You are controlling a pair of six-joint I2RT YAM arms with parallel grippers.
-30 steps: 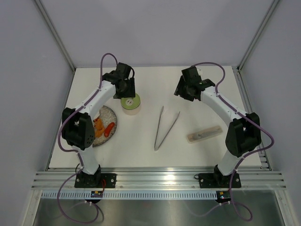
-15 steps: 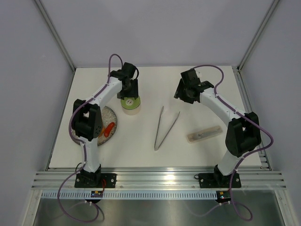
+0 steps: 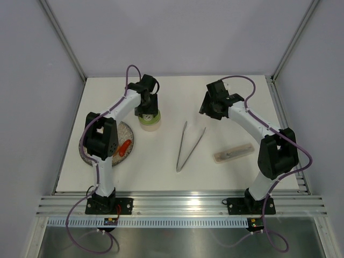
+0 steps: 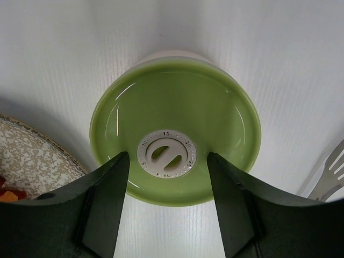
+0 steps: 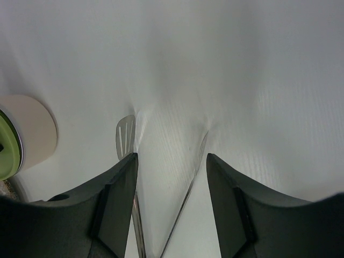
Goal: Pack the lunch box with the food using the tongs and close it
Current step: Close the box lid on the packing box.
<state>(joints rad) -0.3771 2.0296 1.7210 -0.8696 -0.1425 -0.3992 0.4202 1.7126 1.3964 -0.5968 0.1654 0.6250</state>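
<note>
The lunch box (image 3: 149, 119) stands left of centre with its green lid (image 4: 172, 118) on; the lid has a white dial in its middle. My left gripper (image 4: 167, 159) hangs open straight above the lid, one finger on each side of the dial. The food lies on a speckled plate (image 3: 127, 133): a red sausage (image 3: 124, 147) shows, and an orange bit (image 4: 7, 195) sits at the frame's edge. The tongs (image 3: 188, 145) lie in a narrow V at mid-table. My right gripper (image 5: 171, 159) is open above their spread tips (image 5: 126, 136), empty.
A long translucent plastic case (image 3: 233, 153) lies right of the tongs. My left arm's elbow covers part of the plate. The table's back edge and the enclosure walls are close behind both grippers.
My left arm has swung its elbow inward and lowered the gripper toward the green lid, the jaws narrowing a little. The right arm has barely moved.
</note>
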